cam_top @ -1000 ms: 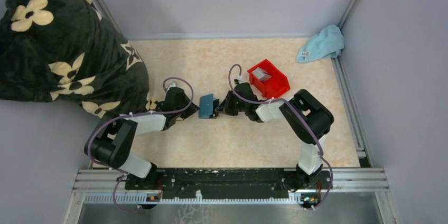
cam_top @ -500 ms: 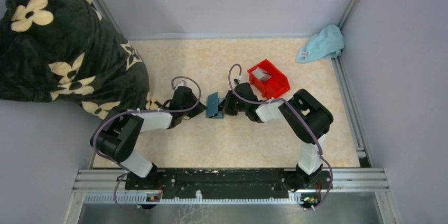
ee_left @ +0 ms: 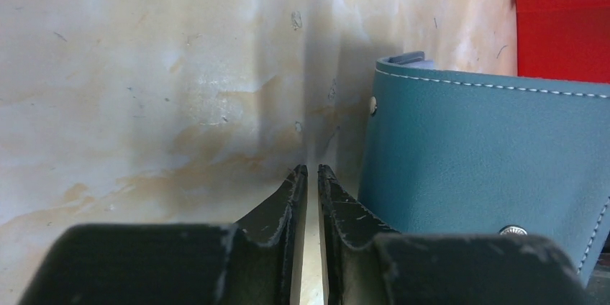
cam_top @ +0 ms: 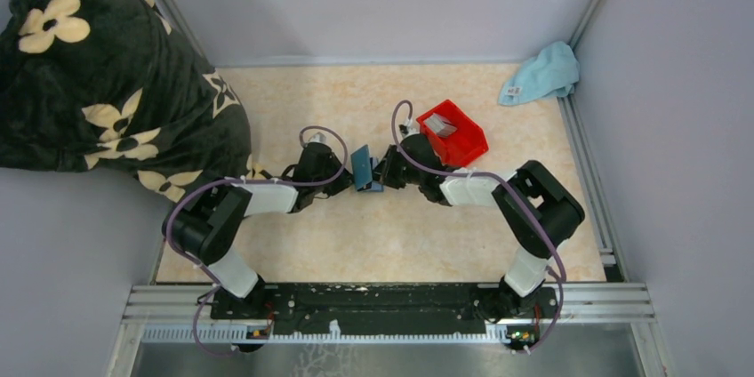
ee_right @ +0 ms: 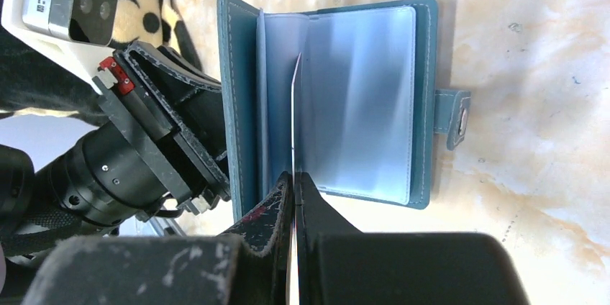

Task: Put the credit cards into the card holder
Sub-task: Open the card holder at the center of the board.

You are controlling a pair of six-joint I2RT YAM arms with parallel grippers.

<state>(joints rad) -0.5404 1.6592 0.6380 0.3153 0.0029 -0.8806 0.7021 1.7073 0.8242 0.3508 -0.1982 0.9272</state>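
Note:
The teal card holder (cam_top: 360, 169) stands open on edge between my two grippers. In the right wrist view it (ee_right: 360, 96) shows clear sleeves and a snap tab (ee_right: 457, 118). My right gripper (ee_right: 295, 175) is shut on a thin credit card (ee_right: 295, 118), seen edge-on and reaching in among the sleeves. My left gripper (ee_left: 312, 168) sits just left of the holder's outer cover (ee_left: 489, 154). Its jaws stand a narrow slit apart with nothing between them, and its right finger rests against the cover. From above, the left gripper (cam_top: 342, 175) and right gripper (cam_top: 380, 172) flank the holder.
A red bin (cam_top: 455, 133) with a grey card (cam_top: 443, 128) inside stands just behind the right gripper, and shows in the left wrist view (ee_left: 561, 24). A light blue cloth (cam_top: 542, 73) lies in the far right corner. A dark floral blanket (cam_top: 98, 66) covers the left side.
The left gripper and the card holder have shifted right, and the right gripper has risen a little. The holder has gone from lying flatter to standing more on edge. The right gripper has kept hold of the card.

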